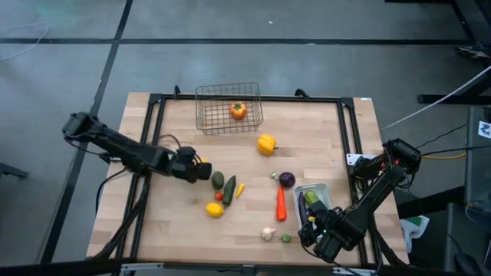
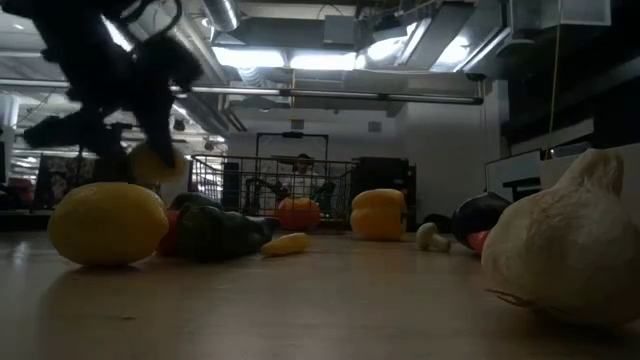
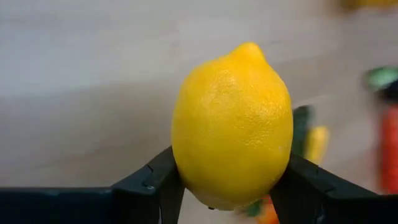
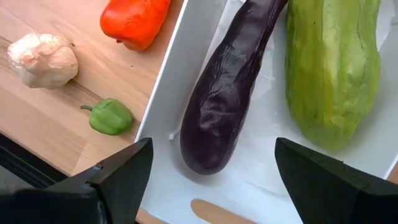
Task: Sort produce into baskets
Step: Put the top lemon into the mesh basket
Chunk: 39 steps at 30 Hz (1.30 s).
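A light wooden table [image 1: 184, 222] with a black metal frame carries everything. At its far edge stands a thin-wire mesh basket [image 1: 228, 107]. Near the middle sits a yellow toy pepper [image 1: 266, 144]. Closer in lie a dark green cucumber, a dark green avocado, a small yellow piece [image 1: 240, 189], a yellow lemon [image 1: 215, 209], a round purple vegetable [image 1: 287, 180], an orange carrot [image 1: 281, 203], a white garlic bulb [image 1: 268, 233] and a small green pepper [image 1: 286, 238]. A white shallow tray [image 1: 321, 188] rests near the right edge.
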Available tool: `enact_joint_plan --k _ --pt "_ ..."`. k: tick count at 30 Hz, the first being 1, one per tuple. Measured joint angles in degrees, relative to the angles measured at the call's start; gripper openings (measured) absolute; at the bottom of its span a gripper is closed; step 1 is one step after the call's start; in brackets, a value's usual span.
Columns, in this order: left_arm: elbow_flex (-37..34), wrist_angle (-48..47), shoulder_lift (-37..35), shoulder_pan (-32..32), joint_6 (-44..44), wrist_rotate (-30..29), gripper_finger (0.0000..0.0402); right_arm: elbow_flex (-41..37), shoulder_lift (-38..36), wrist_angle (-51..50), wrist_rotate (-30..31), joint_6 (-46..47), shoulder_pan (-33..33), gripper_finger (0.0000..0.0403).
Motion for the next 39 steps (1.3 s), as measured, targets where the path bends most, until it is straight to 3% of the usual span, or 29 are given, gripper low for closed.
enact_joint_plan --k 5,10,16,23,27,31,35,39 --pt "4.04 1.14 -7.34 4.09 8.5 -5.58 0.0186 0.0 0.0 -0.01 0.16 0.0 0.0 0.0337" --pt "10.85 7.68 -10.27 10.1 24.77 -8.55 0.0185 0.0 0.0 -0.02 0.42 0.0 0.0 0.0337" --pt "20.87 12.33 -8.06 18.34 46.02 -8.57 0.0185 0.0 0.0 0.0 0.42 0.0 0.0 0.0337" --pt "29.41 12.03 -1.48 28.31 62.57 -8.31 0.0185 0.0 0.0 0.02 0.42 0.0 0.0 0.0337" --pt "31.92 11.96 3.74 34.64 69.93 -4.61 0.0185 0.0 0.0 0.02 0.42 0.0 0.02 0.0337" --pt "32.87 11.78 9.52 41.4 74.97 3.26 0.0192 0.0 0.0 0.02 0.42 0.0 0.0 0.0337" --pt "32.87 9.89 15.89 47.12 76.05 11.06 0.0195 0.0 0.0 0.02 0.42 0.0 0.01 0.0337" --pt "32.87 7.31 22.85 50.83 76.51 14.55 0.0196 0.0 0.0 0.02 0.42 0.0 0.0 0.0337"
